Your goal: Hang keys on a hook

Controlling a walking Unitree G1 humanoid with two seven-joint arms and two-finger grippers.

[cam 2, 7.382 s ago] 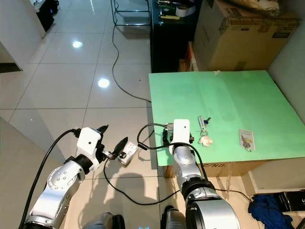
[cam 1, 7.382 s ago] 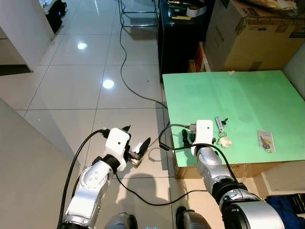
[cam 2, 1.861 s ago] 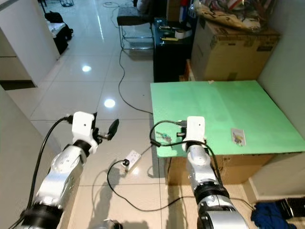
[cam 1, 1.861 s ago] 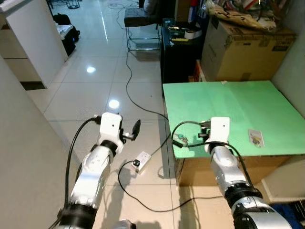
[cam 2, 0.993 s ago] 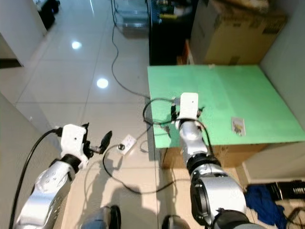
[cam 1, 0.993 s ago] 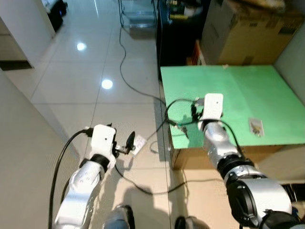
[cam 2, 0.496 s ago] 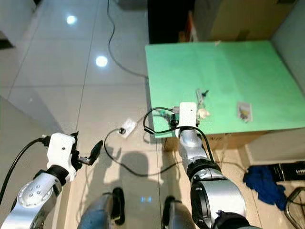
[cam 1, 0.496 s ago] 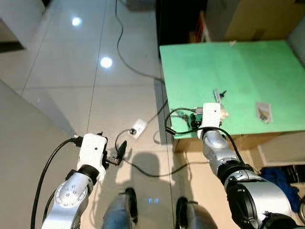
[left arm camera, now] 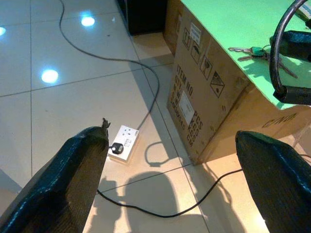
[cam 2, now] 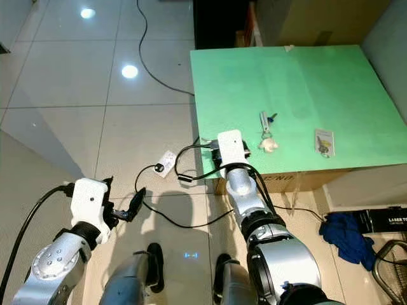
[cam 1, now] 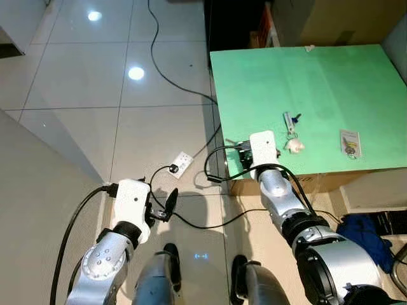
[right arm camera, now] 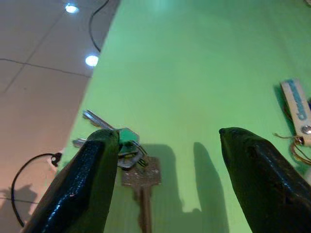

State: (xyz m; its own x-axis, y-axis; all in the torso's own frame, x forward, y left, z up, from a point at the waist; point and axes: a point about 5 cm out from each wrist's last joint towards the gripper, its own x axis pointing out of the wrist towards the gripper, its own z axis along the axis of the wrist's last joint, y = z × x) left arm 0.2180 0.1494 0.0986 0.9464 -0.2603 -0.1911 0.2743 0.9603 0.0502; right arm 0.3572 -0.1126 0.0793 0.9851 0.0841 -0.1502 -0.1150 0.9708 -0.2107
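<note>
Green-tagged keys (right arm camera: 127,154) on green table (right arm camera: 194,73) between parted right gripper (right arm camera: 167,182) fingers; left gripper (left arm camera: 170,189) likewise apart; box print partly readable.

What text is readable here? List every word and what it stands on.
"ITEM NO": side of the cardboard box, just legible.
"PCS": lower on that same side.
Stickers on that box, the blue key tag and the small packet: lettering too small or blurred to read.
"LASER": the black box on the floor.

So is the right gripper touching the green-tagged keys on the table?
Cannot tell. In the right wrist view one finger overlaps the keys, hiding any contact or gap.
</note>
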